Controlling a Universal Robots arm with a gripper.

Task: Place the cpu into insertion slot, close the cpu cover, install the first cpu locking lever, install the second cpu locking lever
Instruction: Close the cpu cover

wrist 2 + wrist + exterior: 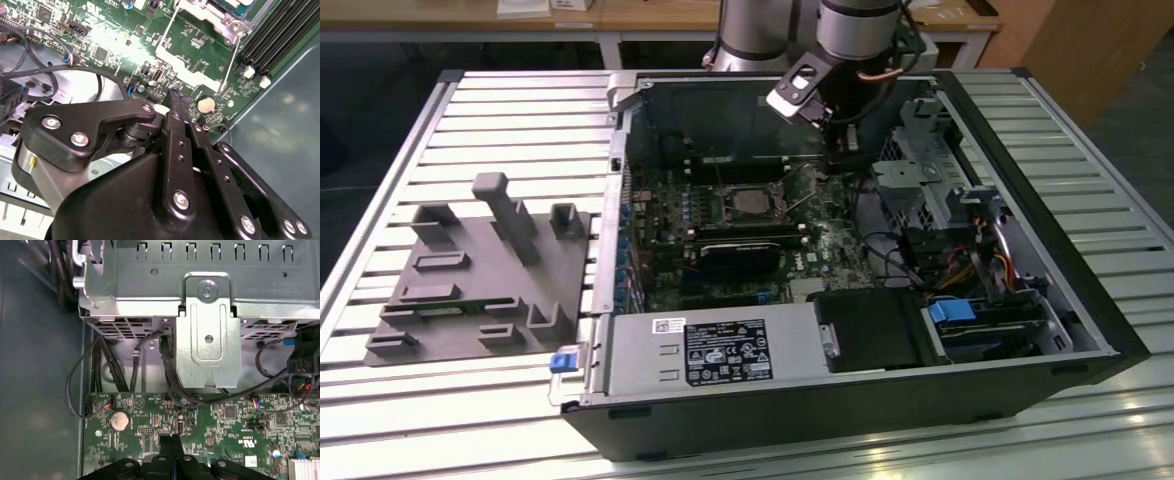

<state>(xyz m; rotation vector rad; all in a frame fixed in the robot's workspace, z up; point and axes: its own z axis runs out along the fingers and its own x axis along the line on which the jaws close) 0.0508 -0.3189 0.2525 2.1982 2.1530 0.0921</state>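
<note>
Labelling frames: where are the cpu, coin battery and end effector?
cpu (750,203): exterior view, middle of its silvery top.
coin battery (119,420): first wrist view, centre of its face.
end effector (171,441): first wrist view, between its fingertips.

Insertion slot (723,205) on motherboard (664,232) in case (854,425); fixture (467,285) outside, exterior view's left.

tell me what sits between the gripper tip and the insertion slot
In the second wrist view, the silvery frame of the cpu cover, seemingly swung open, lies between the gripper and the insertion slot; green board shows through it.
</note>
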